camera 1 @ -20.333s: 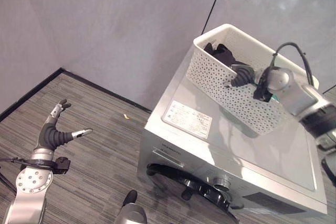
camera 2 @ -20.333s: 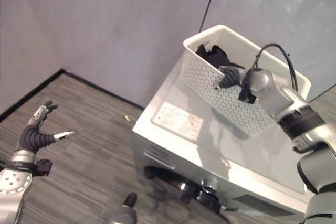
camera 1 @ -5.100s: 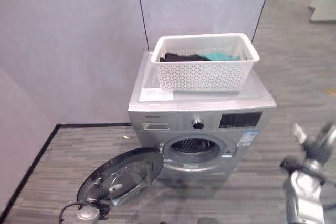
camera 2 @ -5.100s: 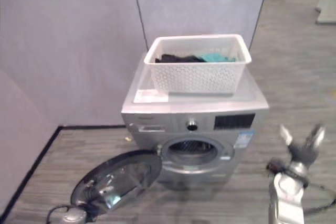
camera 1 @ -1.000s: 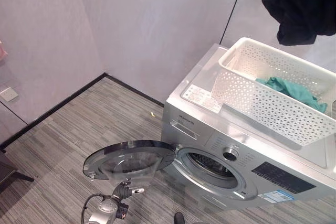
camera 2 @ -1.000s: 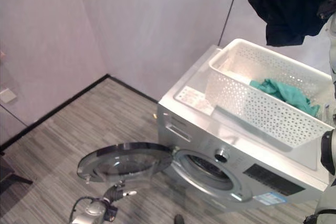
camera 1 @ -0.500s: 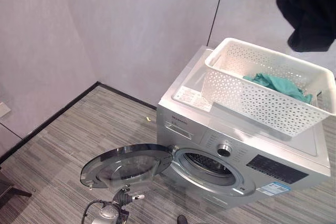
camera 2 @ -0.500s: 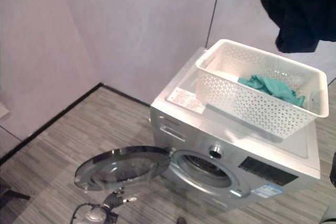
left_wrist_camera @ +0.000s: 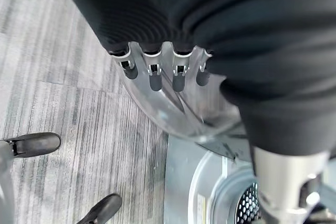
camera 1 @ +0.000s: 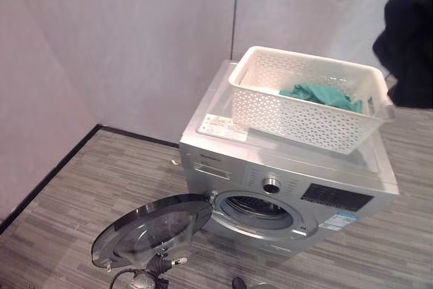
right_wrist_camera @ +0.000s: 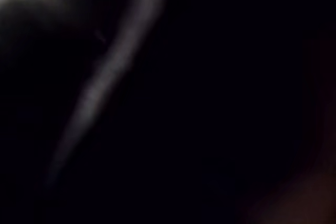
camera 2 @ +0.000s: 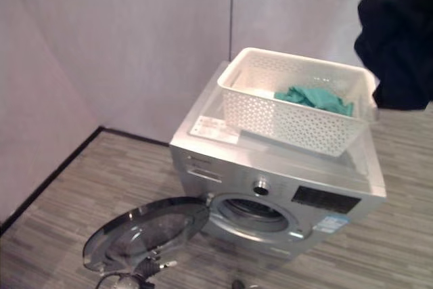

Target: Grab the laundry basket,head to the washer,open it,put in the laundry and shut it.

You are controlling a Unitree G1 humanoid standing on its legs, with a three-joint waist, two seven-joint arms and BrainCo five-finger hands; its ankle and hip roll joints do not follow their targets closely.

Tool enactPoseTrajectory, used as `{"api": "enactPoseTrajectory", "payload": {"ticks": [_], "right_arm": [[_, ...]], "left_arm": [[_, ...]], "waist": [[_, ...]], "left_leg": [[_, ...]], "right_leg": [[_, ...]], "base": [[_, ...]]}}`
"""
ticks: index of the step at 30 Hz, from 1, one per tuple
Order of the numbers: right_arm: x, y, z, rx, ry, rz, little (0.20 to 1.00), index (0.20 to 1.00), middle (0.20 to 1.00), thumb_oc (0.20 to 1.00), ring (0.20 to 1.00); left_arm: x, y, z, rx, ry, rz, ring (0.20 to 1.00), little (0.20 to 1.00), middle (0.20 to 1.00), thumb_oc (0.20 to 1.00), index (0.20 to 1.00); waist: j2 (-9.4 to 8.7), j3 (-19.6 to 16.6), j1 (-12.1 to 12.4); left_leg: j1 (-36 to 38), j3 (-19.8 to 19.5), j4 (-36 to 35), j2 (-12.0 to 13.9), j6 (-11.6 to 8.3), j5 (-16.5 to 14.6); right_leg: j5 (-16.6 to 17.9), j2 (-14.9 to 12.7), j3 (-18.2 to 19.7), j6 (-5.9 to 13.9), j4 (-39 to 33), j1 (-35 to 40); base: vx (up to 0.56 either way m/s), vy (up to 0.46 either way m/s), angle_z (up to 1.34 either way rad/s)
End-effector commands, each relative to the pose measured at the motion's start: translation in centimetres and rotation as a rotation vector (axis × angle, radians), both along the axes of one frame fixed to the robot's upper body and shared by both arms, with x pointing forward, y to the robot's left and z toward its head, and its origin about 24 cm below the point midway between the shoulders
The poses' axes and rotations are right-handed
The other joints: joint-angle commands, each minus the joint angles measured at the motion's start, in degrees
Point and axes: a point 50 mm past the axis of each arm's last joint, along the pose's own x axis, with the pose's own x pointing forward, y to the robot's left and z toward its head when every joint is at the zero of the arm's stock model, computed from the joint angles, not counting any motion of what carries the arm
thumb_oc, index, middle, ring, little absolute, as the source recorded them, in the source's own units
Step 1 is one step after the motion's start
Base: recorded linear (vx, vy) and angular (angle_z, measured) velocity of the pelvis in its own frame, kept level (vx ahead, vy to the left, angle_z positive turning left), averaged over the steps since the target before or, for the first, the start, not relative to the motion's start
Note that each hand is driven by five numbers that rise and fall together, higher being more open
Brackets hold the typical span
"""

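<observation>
A dark garment [camera 1: 411,45] has been lifted from the basket [camera 1: 304,116] to two o'clock, ready for the open washer [camera 1: 270,194]; left robot hand [left_wrist_camera: 163,72] relaxed, right robot hand closed on the garment.

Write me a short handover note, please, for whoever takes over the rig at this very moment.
Left hand: fingers straight, open, low by the washer door.
Right hand: behind the black garment hanging up at the right; it is closed on the garment.
Basket sits on top of the washer, with the teal garment in it.
Done: basket brought to the washer, door swung open, black garment lifted out of the basket.
Left: put the black garment into the drum, then the teal one, and shut the door.
</observation>
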Motion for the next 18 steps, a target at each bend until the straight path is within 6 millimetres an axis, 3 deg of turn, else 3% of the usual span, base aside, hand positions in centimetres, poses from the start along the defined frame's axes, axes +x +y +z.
{"api": "enactPoseTrajectory", "payload": {"ticks": [1,4,6,10,11,12,14,18], "right_arm": [[-1.6,-1.6,-1.3,0.026,-0.016,-0.088,0.200,0.200,0.200,0.200,0.200],[-2.0,-3.0,-3.9,0.076,0.054,-0.151,0.200,0.200,0.200,0.200,0.200],[-3.2,-4.3,-5.5,0.078,0.114,-0.233,0.200,0.200,0.200,0.200,0.200],[-4.7,-5.4,-7.5,0.099,0.184,-0.296,0.200,0.200,0.200,0.200,0.200],[-5.2,-5.6,-9.8,0.146,0.252,-0.301,0.200,0.200,0.200,0.200,0.200],[-5.3,-5.6,-9.9,0.147,0.253,-0.302,0.200,0.200,0.200,0.200,0.200],[-5.6,-5.6,-13.0,0.223,0.336,-0.294,0.200,0.200,0.200,0.200,0.200],[-5.7,-4.2,-19.8,0.456,0.478,-0.220,0.200,0.200,0.200,0.200,0.200]], "left_arm": [[-0.7,1.0,-0.2,0.026,0.008,-0.016,1.000,1.000,1.000,1.000,1.000],[-1.2,0.7,-0.6,0.004,0.032,-0.016,1.000,1.000,1.000,1.000,1.000],[-2.7,1.5,-1.1,0.014,0.097,0.044,1.000,1.000,1.000,1.000,1.000],[-3.7,1.9,-1.5,0.038,0.147,0.062,1.000,1.000,1.000,1.000,1.000],[-3.9,1.9,-1.6,0.045,0.166,0.065,1.000,1.000,1.000,1.000,1.000],[-4.0,2.0,-1.6,0.047,0.167,0.064,1.000,1.000,1.000,1.000,1.000],[-3.9,1.9,-1.6,0.048,0.171,0.069,1.000,1.000,1.000,1.000,1.000],[-3.4,1.6,-1.5,0.039,0.136,0.061,1.000,1.000,1.000,1.000,1.000]], "waist": [[-3.10,-3.15,2.97],[-3.24,-2.80,2.64],[-3.13,-2.59,1.99],[-2.83,-2.57,1.16],[-2.85,-2.44,0.65],[-2.88,-2.46,0.70],[-2.72,-2.33,0.27],[-2.93,-2.16,0.00]], "left_leg": [[4.65,0.15,2.91,-1.34,4.81,-9.56],[4.73,1.15,3.11,-1.71,4.98,-9.91],[4.88,1.98,3.10,-1.61,4.91,-9.93],[5.04,2.39,2.94,-1.28,5.03,-10.11],[5.15,2.68,2.69,-1.23,5.02,-9.96],[5.21,2.71,2.64,-1.17,5.01,-9.96],[5.45,3.12,2.29,-1.10,5.05,-9.94],[5.65,4.18,2.23,-1.13,5.23,-10.05]], "right_leg": [[4.51,-5.23,-0.81,5.12,4.89,-12.64],[5.15,-4.96,0.00,5.48,4.22,-12.97],[5.13,-4.50,0.60,5.37,4.18,-13.23],[4.54,-3.97,0.69,5.34,4.40,-13.33],[4.74,-3.88,0.79,5.39,4.37,-13.51],[4.73,-3.82,0.79,5.38,4.38,-13.49],[4.92,-3.67,0.91,5.49,4.24,-13.65],[5.47,-3.27,1.52,5.75,3.78,-13.85]], "base": [[-0.02,-0.020,-0.18],[-0.01,-0.012,-0.27],[0.02,-0.018,-0.25],[0.01,-0.025,-0.08],[0.05,-0.004,-0.09],[0.01,-0.023,-0.16],[0.01,-0.018,-0.19],[0.01,-0.022,-0.09]]}}
